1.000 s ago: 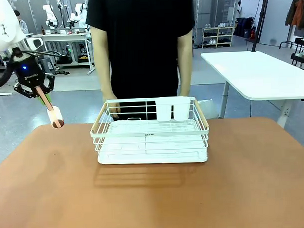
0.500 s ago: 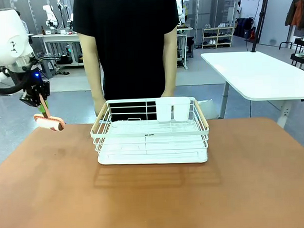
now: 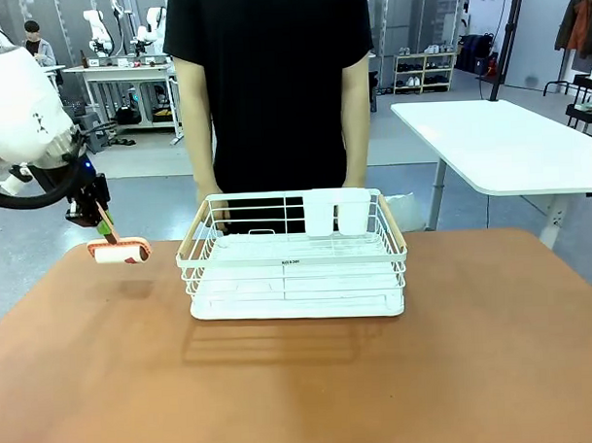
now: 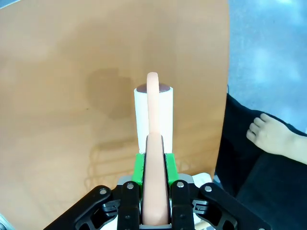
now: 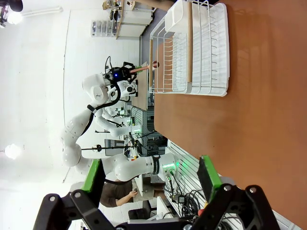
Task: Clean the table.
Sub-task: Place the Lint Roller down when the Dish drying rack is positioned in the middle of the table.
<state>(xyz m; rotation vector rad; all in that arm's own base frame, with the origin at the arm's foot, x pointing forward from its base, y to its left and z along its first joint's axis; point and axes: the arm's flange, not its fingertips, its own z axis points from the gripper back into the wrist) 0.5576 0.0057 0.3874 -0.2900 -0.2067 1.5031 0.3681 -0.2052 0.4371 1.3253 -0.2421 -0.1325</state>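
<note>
A dish rack [image 3: 295, 265] sits on the table [image 3: 301, 377], toward its far edge and near the middle. A person [image 3: 272, 86] stands behind the rack, hands just beyond its back rim. At the table's far left, the left gripper [image 3: 99, 217] holds a lint roller [image 3: 119, 251] just above the surface, possibly touching it. A second table [image 3: 502, 141] stands behind, to the right.

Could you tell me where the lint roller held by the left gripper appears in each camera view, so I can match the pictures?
Front view: the lint roller hangs at the left, above the table's far left corner, held by the left gripper.
Left wrist view: centre, its handle running up from between the fingers.
Right wrist view: small, at the rack's left edge, nearer its lower end.
Shared landmark: the white dish rack.
</note>
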